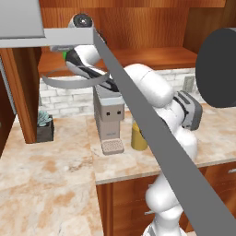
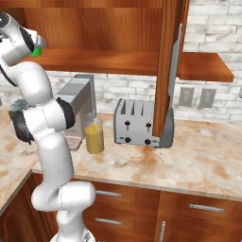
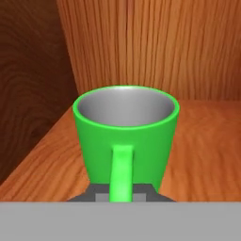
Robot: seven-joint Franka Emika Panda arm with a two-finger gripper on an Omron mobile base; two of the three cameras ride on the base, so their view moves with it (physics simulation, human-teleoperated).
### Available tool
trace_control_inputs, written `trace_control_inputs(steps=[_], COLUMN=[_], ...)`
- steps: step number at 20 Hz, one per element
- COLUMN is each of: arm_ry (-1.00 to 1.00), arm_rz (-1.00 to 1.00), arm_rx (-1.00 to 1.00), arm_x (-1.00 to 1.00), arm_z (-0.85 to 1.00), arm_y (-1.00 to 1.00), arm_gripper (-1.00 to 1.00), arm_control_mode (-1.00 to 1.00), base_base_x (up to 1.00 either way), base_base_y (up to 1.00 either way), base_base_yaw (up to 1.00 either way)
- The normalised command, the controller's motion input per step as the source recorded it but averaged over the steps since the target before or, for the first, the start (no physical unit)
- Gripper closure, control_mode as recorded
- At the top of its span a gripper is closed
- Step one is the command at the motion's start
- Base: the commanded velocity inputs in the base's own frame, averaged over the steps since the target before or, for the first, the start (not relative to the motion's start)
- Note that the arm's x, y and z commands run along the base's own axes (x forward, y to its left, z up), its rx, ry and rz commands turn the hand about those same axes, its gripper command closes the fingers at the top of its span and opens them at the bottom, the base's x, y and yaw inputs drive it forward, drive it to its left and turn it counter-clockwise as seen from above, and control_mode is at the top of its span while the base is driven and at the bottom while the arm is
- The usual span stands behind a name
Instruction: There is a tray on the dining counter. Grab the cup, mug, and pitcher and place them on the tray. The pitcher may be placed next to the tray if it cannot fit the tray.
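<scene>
Your gripper (image 3: 121, 195) is clenched on the mug (image 3: 126, 136) by its handle, probably because the body is too wide. The mug sits upright on the wooden shelf (image 3: 207, 155).

A grey coffee machine (image 1: 109, 120) stands on the marbled counter against the white brick backsplash (image 2: 142, 87). A silver four-slot toaster (image 2: 137, 122) sits to its right, beside a wooden cabinet panel (image 2: 166, 61). A small potted succulent (image 1: 44, 124) occupies the corner. Two wall outlets (image 2: 196, 97) appear, detail unclear.
</scene>
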Motion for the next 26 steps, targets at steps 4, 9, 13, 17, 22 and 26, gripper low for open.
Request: trace_control_inputs(steps=[4,9,13,17,22,26], arm_ry=[0.00,0.00,0.00,0.00,0.00,0.00], arm_rz=[0.00,0.00,0.00,0.00,0.00,0.00], arm_rx=[0.00,0.00,0.00,0.00,0.00,0.00], arm_x=[-0.75,-0.79,-0.81,-0.85,-0.99,-1.00], arm_z=[0.00,0.00,0.00,0.00,0.00,0.00], arm_y=[-0.66,-0.82,-0.83,-0.73,-0.56,-0.46], arm_gripper=[1.00,1.00,1.00,1.00,1.00,1.00], arm_control_mode=[-1.00,-1.00,-1.00,-1.00,-1.00,-1.00], base_base_x=[0.00,0.00,0.00,0.00,0.00,0.00], base_base_y=[0.00,0.00,0.00,0.00,0.00,0.00], base_base_yaw=[0.00,0.00,0.00,0.00,0.00,0.00])
